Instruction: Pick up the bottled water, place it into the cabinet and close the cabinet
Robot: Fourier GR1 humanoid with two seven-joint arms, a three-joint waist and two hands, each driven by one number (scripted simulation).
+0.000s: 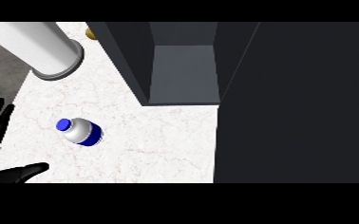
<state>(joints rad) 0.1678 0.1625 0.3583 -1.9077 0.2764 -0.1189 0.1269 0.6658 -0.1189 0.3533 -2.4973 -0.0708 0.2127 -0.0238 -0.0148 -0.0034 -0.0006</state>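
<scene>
Near the left of the marble counter (161, 142) stands the bottled water (81, 131) — small, stiff plastic, likely light and slick; best taken round its white body below the blue cap. Only dark fingertips of the left hand (24, 172) show, holding nothing; whether they're spread, I can't tell. Far right, the cabinet (184, 71) stands open.

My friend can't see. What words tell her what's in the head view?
A bottle with a blue cap stands on a white counter, left of an open dark cabinet. The left hand shows at the lower left edge; a grey cylinder lies upper left.
</scene>
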